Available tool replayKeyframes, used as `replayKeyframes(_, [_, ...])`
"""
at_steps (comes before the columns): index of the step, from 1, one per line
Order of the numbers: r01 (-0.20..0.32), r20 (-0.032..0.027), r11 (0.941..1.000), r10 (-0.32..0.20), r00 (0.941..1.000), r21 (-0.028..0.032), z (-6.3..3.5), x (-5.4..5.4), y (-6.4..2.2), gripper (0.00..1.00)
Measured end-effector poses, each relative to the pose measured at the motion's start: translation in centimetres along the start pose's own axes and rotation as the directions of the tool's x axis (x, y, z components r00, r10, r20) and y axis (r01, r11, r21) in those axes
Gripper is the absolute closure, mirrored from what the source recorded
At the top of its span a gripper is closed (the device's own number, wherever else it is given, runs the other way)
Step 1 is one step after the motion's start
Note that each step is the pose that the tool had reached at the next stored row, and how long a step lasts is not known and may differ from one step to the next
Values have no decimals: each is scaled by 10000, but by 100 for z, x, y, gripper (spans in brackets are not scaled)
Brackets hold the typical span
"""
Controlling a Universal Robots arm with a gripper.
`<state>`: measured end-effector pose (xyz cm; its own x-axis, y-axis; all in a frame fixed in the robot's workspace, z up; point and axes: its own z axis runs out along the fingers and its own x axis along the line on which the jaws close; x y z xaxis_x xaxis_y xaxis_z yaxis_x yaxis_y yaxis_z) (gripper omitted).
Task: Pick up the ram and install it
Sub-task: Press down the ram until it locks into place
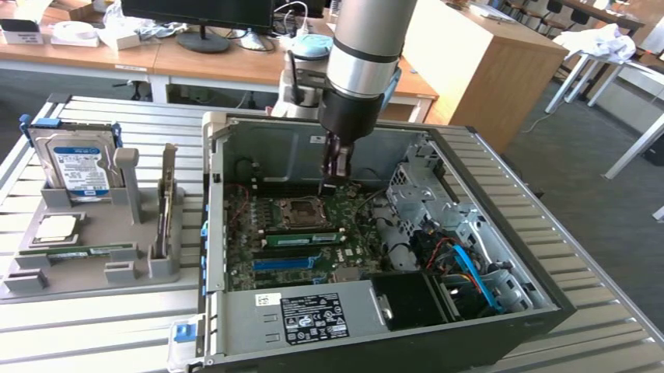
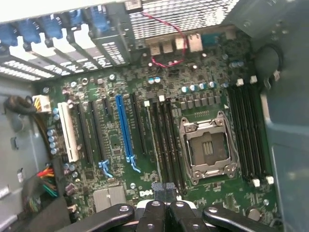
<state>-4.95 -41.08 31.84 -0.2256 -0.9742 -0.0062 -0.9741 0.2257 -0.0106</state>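
Clearly, the ram (image 1: 301, 238) stands on its edge in a slot of the motherboard (image 1: 272, 273), just beside the square metal processor socket (image 1: 298, 210). It is a thin green stick with dark chips, and its long axis runs from the exterior view's left to the exterior view's right, parallel to the blue slot (image 1: 285, 263) near it. The gripper (image 1: 331, 185) hangs inside the open grey metal case (image 1: 311, 311), above the socket, apart from the ram. Its dark fingers (image 2: 153, 209) are pressed together and grasp nothing. Outside the case, a flat green strip (image 1: 78, 252) lies in a grey holder (image 1: 73, 278).
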Motion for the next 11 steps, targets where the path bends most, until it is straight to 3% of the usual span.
replayKeyframes(6, [-940, -9, 9956, 940, 9956, 7, 3, 0, 0, 90])
replayKeyframes(11, [-1733, -17, 9849, 1733, 9849, 12, 5, 0, 0, 90])
